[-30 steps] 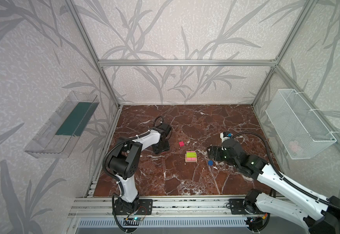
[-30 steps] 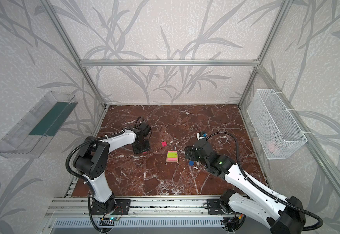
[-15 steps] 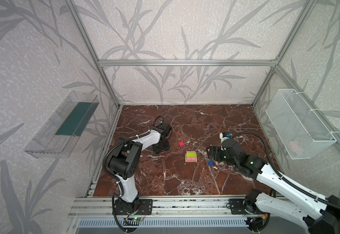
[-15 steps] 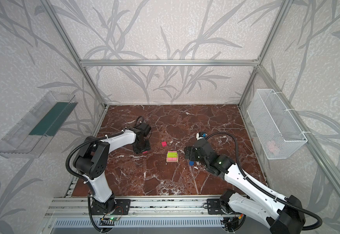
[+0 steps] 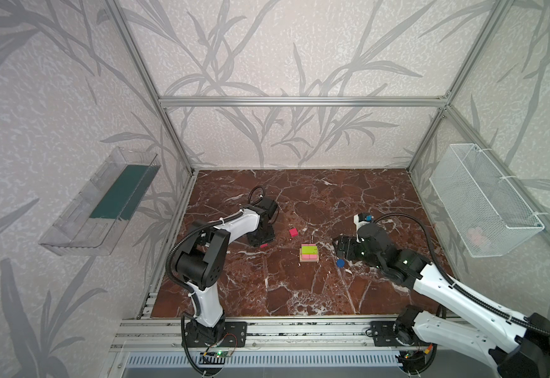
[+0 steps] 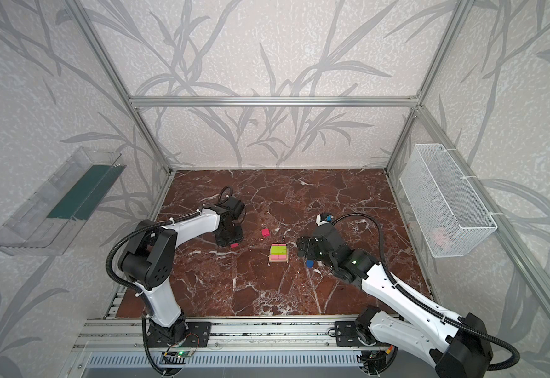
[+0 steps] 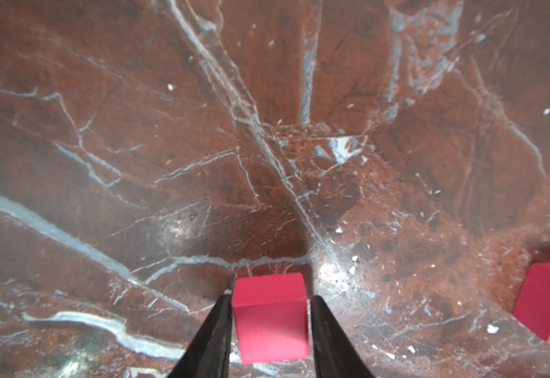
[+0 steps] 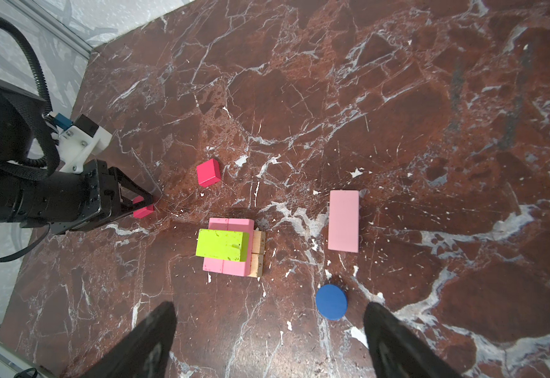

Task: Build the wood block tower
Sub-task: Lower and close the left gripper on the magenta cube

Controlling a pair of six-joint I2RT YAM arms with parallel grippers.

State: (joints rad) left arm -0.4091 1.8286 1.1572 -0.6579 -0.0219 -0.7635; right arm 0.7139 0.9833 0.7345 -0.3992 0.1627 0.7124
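Tower [image 5: 309, 253]: part-built stack, standing near the middle of the marble table [image 5: 267, 294]

Top views: in both, the tower sits between the two arms. The left gripper [image 5: 262, 243] is low at a red cube [image 6: 234, 245], well apart from the tower. A spare red cube [image 5: 293, 232] lies between them. The right gripper [image 6: 301, 249] is just beside the tower, with the blue disc [image 5: 340, 262] near it on the table.

Left wrist view: the fingers [image 7: 218, 327] flank the red cube on two opposite faces, square-on, probably so that a pinch lifts it level. Whether they already press it cannot be told.

Right wrist view: the tan bars [image 8: 258, 252] are lowest, with pink bars [image 8: 231, 225] across them. The lime-green bar [image 8: 223, 244] is on top, set to one side, likely leaving room for a neighbour. A loose pink bar [image 8: 344, 221] lies flat, apart from the tower. The right gripper is spread wide and pinches nothing.

Judged roughly half done: the cubes, the loose bar and the disc are not yet placed
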